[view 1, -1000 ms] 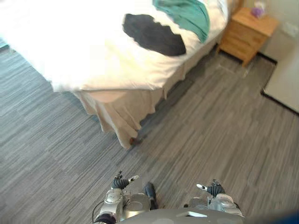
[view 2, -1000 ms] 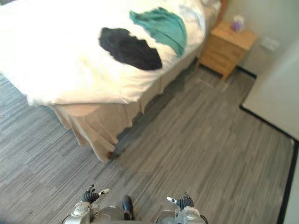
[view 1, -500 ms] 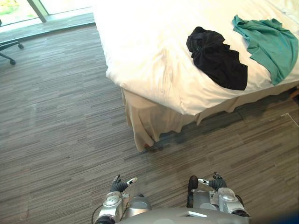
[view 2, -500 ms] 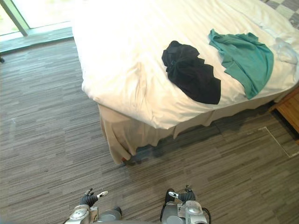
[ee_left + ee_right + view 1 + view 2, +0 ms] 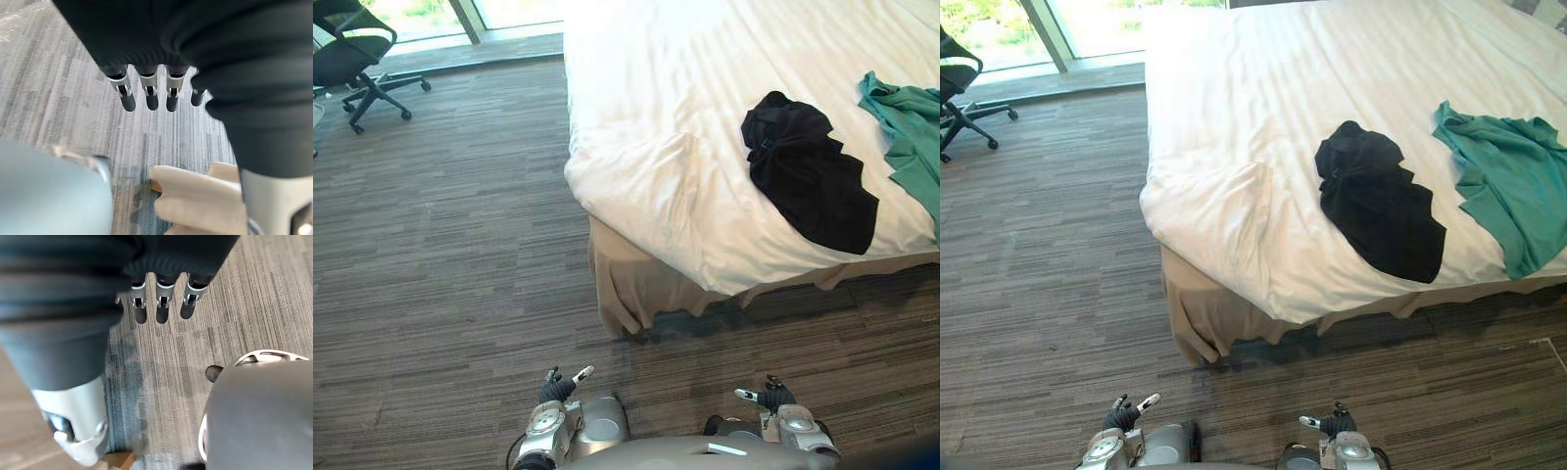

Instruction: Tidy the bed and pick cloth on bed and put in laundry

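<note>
A black cloth lies crumpled on the white bed, near its front edge. A green cloth is spread on the sheet to the right of it. Both of my hands hang low over the carpet, well short of the bed and touching nothing. My left hand is at the lower middle-left, its fingers straight and relaxed in the left wrist view. My right hand is at the lower right, its fingers also straight and holding nothing.
A beige bed skirt hangs at the bed's near corner. A black office chair stands at the far left by a bright window. Grey striped carpet lies between me and the bed.
The camera has swung left: the wooden nightstand has left the picture and the office chair and window have come in. The cloths lie as before and both hands stay low and open.
</note>
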`<state>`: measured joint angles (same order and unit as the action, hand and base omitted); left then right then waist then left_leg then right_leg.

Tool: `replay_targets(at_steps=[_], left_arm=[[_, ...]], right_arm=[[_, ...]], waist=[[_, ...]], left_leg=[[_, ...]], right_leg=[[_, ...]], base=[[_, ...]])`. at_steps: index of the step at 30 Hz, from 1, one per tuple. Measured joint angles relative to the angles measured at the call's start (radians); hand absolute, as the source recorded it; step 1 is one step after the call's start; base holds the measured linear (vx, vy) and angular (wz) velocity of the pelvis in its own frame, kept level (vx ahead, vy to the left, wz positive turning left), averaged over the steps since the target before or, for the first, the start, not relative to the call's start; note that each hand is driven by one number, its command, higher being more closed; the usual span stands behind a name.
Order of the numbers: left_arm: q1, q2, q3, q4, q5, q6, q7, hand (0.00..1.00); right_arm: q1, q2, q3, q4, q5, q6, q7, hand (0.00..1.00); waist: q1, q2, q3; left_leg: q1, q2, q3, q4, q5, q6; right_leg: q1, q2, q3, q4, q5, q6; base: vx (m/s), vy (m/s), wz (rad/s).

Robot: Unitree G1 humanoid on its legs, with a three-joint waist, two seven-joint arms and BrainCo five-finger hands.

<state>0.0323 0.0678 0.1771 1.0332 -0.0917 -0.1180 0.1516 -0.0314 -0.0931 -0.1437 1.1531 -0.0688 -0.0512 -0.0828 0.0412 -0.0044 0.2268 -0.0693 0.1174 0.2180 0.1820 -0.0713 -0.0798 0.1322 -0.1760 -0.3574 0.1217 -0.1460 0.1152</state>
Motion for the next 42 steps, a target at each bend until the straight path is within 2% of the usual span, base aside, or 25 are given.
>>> replay_targets(at_steps=[2,4,9,11,12,15,16,17,18,19,20,21,22,24,26,28,30,31,32,33,34,35,36,39,42], left_arm=[[0.005,0.023,-0.003,-0.002,-0.015,-0.004,-0.002,0.0],[0.039,0.036,0.041,-0.003,-0.059,-0.001,-0.02,0.0],[0.094,0.034,0.264,0.011,-0.249,0.001,-0.026,0.0],[0.1,0.069,0.399,0.012,-0.383,0.003,-0.036,0.0],[0.099,0.082,0.427,0.012,-0.405,0.004,-0.037,0.0],[0.072,0.195,0.541,0.012,-0.496,0.005,-0.037,0.0],[-0.018,0.344,0.608,-0.022,-0.549,0.001,-0.031,0.0],[-0.07,0.421,0.61,-0.08,-0.551,-0.009,-0.02,0.0],[-0.117,0.48,0.602,-0.101,-0.528,-0.029,0.003,0.0],[-0.166,0.555,0.575,-0.111,-0.507,-0.051,0.029,0.0],[-0.206,0.606,0.569,-0.142,-0.503,-0.046,0.043,0.0],[-0.22,0.631,0.569,-0.169,-0.503,-0.045,0.049,0.0],[-0.253,0.707,0.543,-0.208,-0.452,-0.046,0.069,0.0],[-0.359,0.828,0.442,-0.321,-0.369,-0.052,0.096,0.0],[-0.486,0.872,0.334,-0.378,-0.305,-0.062,0.097,0.0],[-0.621,0.882,0.208,-0.445,-0.26,-0.064,0.099,0.0],[-0.75,0.872,0.076,-0.507,-0.188,-0.062,0.119,0.0],[-0.82,0.833,0.0,-0.567,-0.156,-0.062,0.126,0.0],[-0.822,0.809,-0.024,-0.616,-0.119,-0.062,0.14,0.0],[-0.797,0.751,-0.047,-0.695,-0.066,-0.066,0.154,0.0],[-0.746,0.63,-0.084,-0.799,0.031,-0.076,0.191,0.0],[-0.724,0.584,-0.103,-0.827,0.08,-0.064,0.212,0.0],[-0.696,0.495,-0.138,-0.864,0.179,-0.027,0.238,0.0],[-0.73,0.465,-0.164,-0.864,0.277,0.024,0.248,0.0],[-0.831,0.467,-0.218,-0.862,0.355,0.05,0.249,0.0]], right_arm=[[0.004,0.016,-0.009,0.0,0.007,0.001,-0.001,0.0],[0.011,0.036,-0.042,-0.012,0.009,0.0,-0.001,0.0],[0.029,0.04,-0.115,-0.032,0.057,0.0,0.002,0.0],[0.029,0.019,-0.175,-0.025,0.089,0.003,0.01,0.0],[0.029,0.009,-0.18,-0.022,0.092,0.003,0.012,0.0],[0.029,-0.041,-0.204,-0.015,0.097,0.005,0.024,0.0],[0.029,-0.07,-0.206,-0.018,0.126,0.002,0.033,0.0],[0.028,-0.068,-0.197,-0.017,0.134,0.002,0.033,0.0],[0.025,-0.065,-0.191,-0.017,0.136,0.002,0.032,0.0],[0.024,-0.058,-0.185,-0.021,0.136,0.003,0.033,0.0],[0.031,-0.056,-0.184,-0.035,0.137,0.003,0.032,0.0],[0.035,-0.054,-0.182,-0.042,0.137,0.002,0.032,0.0],[0.048,-0.047,-0.162,-0.064,0.137,0.0,0.029,0.0],[0.071,-0.031,-0.129,-0.12,0.144,0.0,0.027,0.0],[0.074,-0.026,-0.117,-0.142,0.145,0.001,0.028,0.0],[0.069,-0.017,-0.098,-0.187,0.158,0.001,0.029,0.0],[0.056,0.002,-0.076,-0.22,0.163,0.001,0.027,0.0],[0.041,0.013,-0.064,-0.234,0.163,0.0,0.026,0.0],[0.032,0.016,-0.048,-0.241,0.163,0.0,0.025,0.0],[0.028,0.022,-0.028,-0.258,0.163,-0.002,0.025,0.0],[0.027,0.046,-0.01,-0.273,0.162,-0.017,0.011,0.0],[0.026,0.057,-0.004,-0.274,0.162,-0.02,-0.002,0.0],[0.024,0.071,-0.007,-0.298,0.161,-0.021,-0.024,0.0],[0.022,0.073,-0.007,-0.324,0.162,-0.022,-0.052,0.0],[0.019,0.073,-0.01,-0.327,0.162,-0.021,-0.057,0.0]], waist=[[0.005,-0.026,0.001],[0.006,-0.032,0.006],[0.007,-0.014,0.0],[0.008,-0.013,0.001],[0.008,-0.013,0.003],[0.009,-0.015,0.013],[0.012,-0.026,0.015],[0.027,-0.031,0.028],[0.033,-0.047,0.034],[0.037,-0.047,0.049],[0.031,-0.034,0.059],[0.03,-0.034,0.059],[0.032,-0.026,0.062],[0.039,-0.032,0.061],[0.048,-0.019,0.069],[0.042,-0.007,0.075],[0.041,-0.012,0.074],[0.037,-0.014,0.075],[0.032,-0.014,0.077],[0.024,-0.012,0.08],[0.016,-0.014,0.082],[0.014,-0.016,0.086],[0.008,-0.027,0.106],[0.007,-0.042,0.125],[0.011,-0.035,0.136]], left_leg=[[0.012,-0.024,0.001,-0.029,0.003,0.005],[0.066,-0.043,0.003,-0.046,0.003,0.006],[0.14,-0.03,0.018,-0.098,0.003,0.007],[0.139,-0.018,0.017,-0.108,0.004,0.006],[0.139,-0.016,0.017,-0.108,0.005,0.005],[0.129,-0.011,0.009,-0.098,0.009,0.003],[0.043,0.006,-0.008,-0.032,-0.004,0.0],[-0.009,0.014,-0.009,0.015,-0.016,-0.003],[-0.039,0.02,-0.013,0.045,-0.022,-0.004],[-0.062,0.025,-0.019,0.074,-0.026,-0.006],[-0.078,0.038,-0.02,0.107,-0.037,-0.007],[-0.087,0.045,-0.02,0.124,-0.043,-0.008],[-0.117,0.06,-0.011,0.162,-0.059,-0.009],[-0.207,0.09,-0.01,0.248,-0.09,-0.008],[-0.251,0.1,-0.01,0.289,-0.098,-0.001],[-0.292,0.116,-0.005,0.329,-0.112,0.004],[-0.335,0.135,0.01,0.363,-0.122,0.014],[-0.362,0.146,0.024,0.38,-0.124,0.016],[-0.373,0.147,0.025,0.389,-0.122,0.016],[-0.392,0.148,0.03,0.4,-0.125,0.02],[-0.402,0.151,0.045,0.409,-0.127,0.022],[-0.406,0.155,0.053,0.417,-0.126,0.023],[-0.414,0.17,0.075,0.437,-0.126,0.023],[-0.432,0.187,0.09,0.447,-0.127,0.023],[-0.443,0.196,0.117,0.433,-0.126,0.022]], right_leg=[[0.011,-0.014,0.019,-0.02,0.004,-0.002],[0.051,-0.033,0.027,-0.009,0.009,0.005],[0.069,-0.017,0.043,0.039,0.008,0.004],[0.06,-0.005,0.043,0.044,0.002,-0.002],[0.058,-0.003,0.043,0.048,0.001,-0.003],[0.042,-0.004,0.041,0.083,-0.019,-0.008],[-0.033,-0.002,0.041,0.141,-0.048,-0.011],[-0.074,-0.003,0.042,0.169,-0.077,-0.01],[-0.091,-0.002,0.042,0.183,-0.094,-0.009],[-0.097,-0.002,0.042,0.195,-0.113,-0.008],[-0.107,0.001,0.043,0.213,-0.117,-0.01],[-0.117,0.002,0.044,0.226,-0.118,-0.012],[-0.159,0.008,0.054,0.263,-0.136,-0.014],[-0.231,0.006,0.062,0.325,-0.176,-0.025],[-0.28,0.001,0.067,0.378,-0.185,-0.021],[-0.322,-0.002,0.073,0.412,-0.19,-0.022],[-0.374,-0.002,0.091,0.448,-0.191,-0.023],[-0.403,-0.002,0.096,0.469,-0.191,-0.023],[-0.415,-0.004,0.098,0.476,-0.191,-0.023],[-0.433,-0.007,0.103,0.486,-0.19,-0.023],[-0.461,-0.01,0.12,0.496,-0.189,-0.021],[-0.469,-0.009,0.125,0.502,-0.188,-0.02],[-0.486,-0.009,0.13,0.525,-0.188,-0.02],[-0.527,-0.002,0.138,0.546,-0.188,-0.02],[-0.561,0.002,0.154,0.543,-0.186,-0.023]], base=[[0.13,0.116,0.12],[0.11,0.069,0.06],[0.04,-0.02,-0.06],[-0.01,-0.081,-0.02],[-0.03,-0.058,-0.01],[-0.07,-0.061,0.08],[-0.16,-0.09,0.12],[-0.19,-0.11,0.12],[-0.15,-0.091,0.02],[-0.15,-0.079,0.01],[-0.11,-0.04,-0.1],[-0.14,-0.018,-0.24],[-0.13,-0.02,-0.26],[-0.17,-0.026,-0.17],[-0.16,0.0,-0.09],[-0.14,0.017,-0.09],[-0.1,0.045,-0.16],[-0.07,0.031,-0.14],[-0.05,0.029,-0.12],[-0.03,0.059,-0.21],[0.0,0.061,-0.26],[0.01,0.047,-0.29],[0.01,0.002,-0.16],[-0.01,-0.033,-0.17],[-0.02,-0.038,-0.23]])
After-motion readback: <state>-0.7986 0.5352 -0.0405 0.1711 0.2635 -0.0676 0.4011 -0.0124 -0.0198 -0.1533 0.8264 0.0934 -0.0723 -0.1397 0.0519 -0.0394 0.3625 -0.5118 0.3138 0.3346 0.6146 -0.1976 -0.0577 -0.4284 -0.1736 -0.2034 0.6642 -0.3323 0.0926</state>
